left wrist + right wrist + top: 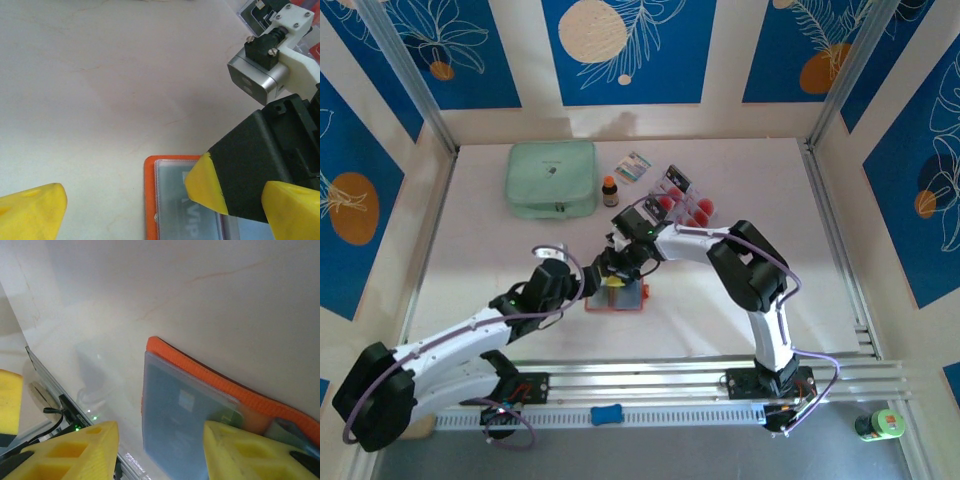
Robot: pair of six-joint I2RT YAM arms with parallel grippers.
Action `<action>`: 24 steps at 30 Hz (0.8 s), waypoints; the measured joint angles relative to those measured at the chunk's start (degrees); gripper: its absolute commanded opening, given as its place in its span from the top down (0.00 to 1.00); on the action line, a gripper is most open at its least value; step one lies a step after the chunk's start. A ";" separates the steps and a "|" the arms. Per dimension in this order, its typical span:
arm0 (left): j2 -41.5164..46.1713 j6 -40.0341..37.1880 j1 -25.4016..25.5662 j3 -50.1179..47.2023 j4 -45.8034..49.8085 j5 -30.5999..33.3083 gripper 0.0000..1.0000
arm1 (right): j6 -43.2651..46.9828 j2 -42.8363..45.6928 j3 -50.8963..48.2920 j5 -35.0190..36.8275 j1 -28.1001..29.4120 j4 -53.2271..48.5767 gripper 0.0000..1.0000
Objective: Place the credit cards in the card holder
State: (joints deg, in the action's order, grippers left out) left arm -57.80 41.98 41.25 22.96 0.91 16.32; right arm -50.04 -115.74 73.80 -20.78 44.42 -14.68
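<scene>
The orange card holder (620,303) lies open on the table in front of the arms, its pale grey-blue clear pockets (185,415) facing up. A "VIP" insert shows through one pocket (200,220). My right gripper (617,265) (160,427) hangs over it with its jaws apart. One of its yellow fingertips (205,185) rests on a pocket. My left gripper (592,285) (162,215) reaches in from the left, wide open and straddling the holder's left end. A clear plastic tray holding red and black items lies behind and to the right, apart from both grippers.
A mint-green zip pouch (552,178) lies at the back left. Beside it stand a small brown bottle (609,190) and a patterned packet (634,167). Metal frame rails run along both sides and the near edge (700,375).
</scene>
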 measured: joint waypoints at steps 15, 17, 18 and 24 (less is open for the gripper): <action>-12.41 -1.81 0.00 -0.66 -1.73 -3.85 0.00 | 0.02 16.72 -8.04 1.75 -4.70 1.95 0.51; -12.39 -1.84 0.00 -0.66 -1.73 -3.85 0.00 | 1.60 17.79 -8.83 4.24 -4.70 -0.13 0.51; -12.39 -1.84 0.00 -0.66 -1.73 -3.85 0.00 | 2.49 18.21 -9.11 5.95 -4.63 -1.62 0.51; -11.45 -1.84 0.00 -0.63 -1.03 -4.20 0.00 | 8.28 20.61 -11.21 17.90 -2.36 -10.99 0.51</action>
State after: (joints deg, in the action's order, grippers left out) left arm -69.25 40.14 41.25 22.33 -0.12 12.12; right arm -41.76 -95.13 62.59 -2.87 42.06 -25.67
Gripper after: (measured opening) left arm 0.997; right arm 0.494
